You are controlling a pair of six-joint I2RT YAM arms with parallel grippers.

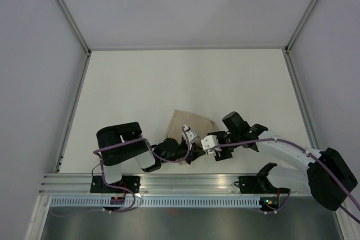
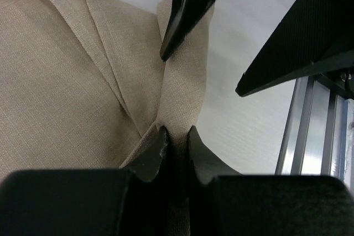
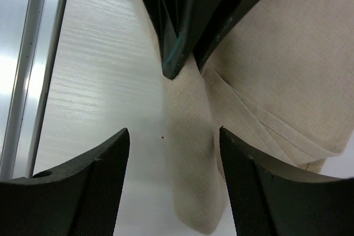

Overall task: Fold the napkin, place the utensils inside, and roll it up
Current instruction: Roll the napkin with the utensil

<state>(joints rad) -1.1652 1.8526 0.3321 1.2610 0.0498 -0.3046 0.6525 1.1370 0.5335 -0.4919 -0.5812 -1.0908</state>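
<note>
The beige napkin (image 1: 189,125) lies folded and bunched on the white table near the front edge. My left gripper (image 1: 193,148) is shut on a rolled edge of the napkin (image 2: 182,89), the cloth pinched between its fingertips (image 2: 159,150). My right gripper (image 1: 208,145) is open, its fingers (image 3: 99,175) straddling the rolled end of the napkin (image 3: 191,153) without touching it. The left gripper's fingers show in the right wrist view (image 3: 182,31). The utensils are hidden or out of view.
The aluminium rail (image 1: 191,181) runs along the table's front edge, close to both grippers; it also shows in the wrist views (image 2: 310,131) (image 3: 27,81). White walls enclose the table on three sides.
</note>
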